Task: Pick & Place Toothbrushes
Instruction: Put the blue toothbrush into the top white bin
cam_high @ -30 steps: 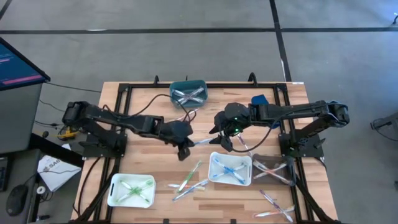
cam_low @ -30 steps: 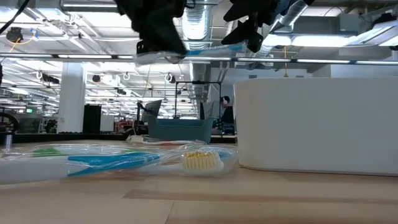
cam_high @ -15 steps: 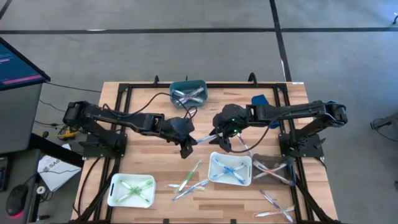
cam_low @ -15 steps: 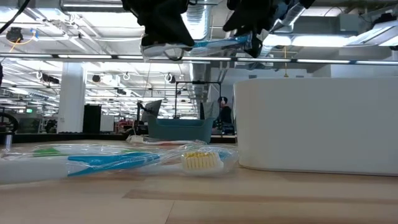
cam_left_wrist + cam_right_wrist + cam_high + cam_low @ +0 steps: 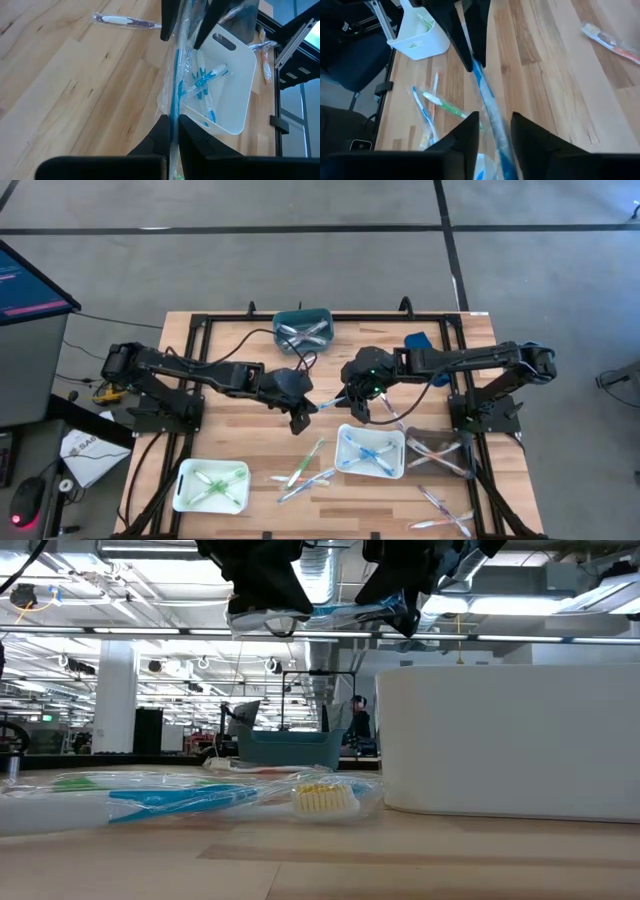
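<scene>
High view: both arms meet over the middle of the wooden surface, the left gripper and the right gripper facing one another with a wrapped blue toothbrush spanning the gap between them, well above the boards. The left jaws are clenched on one end of it — the left wrist view shows the blue toothbrush running straight out from between the dark fingers. The right jaws sit on either side of the other end (in the right wrist view the blue toothbrush passes between the two fingers), but I cannot tell whether they press on it. Just below the pair stands a white tray holding blue brushes; a second white tray with green ones sits at the near left, a teal tray with clear ones at the far edge, and a clear tray to the right. Loose toothbrushes lie between the two white trays — others lie near the right corner.
</scene>
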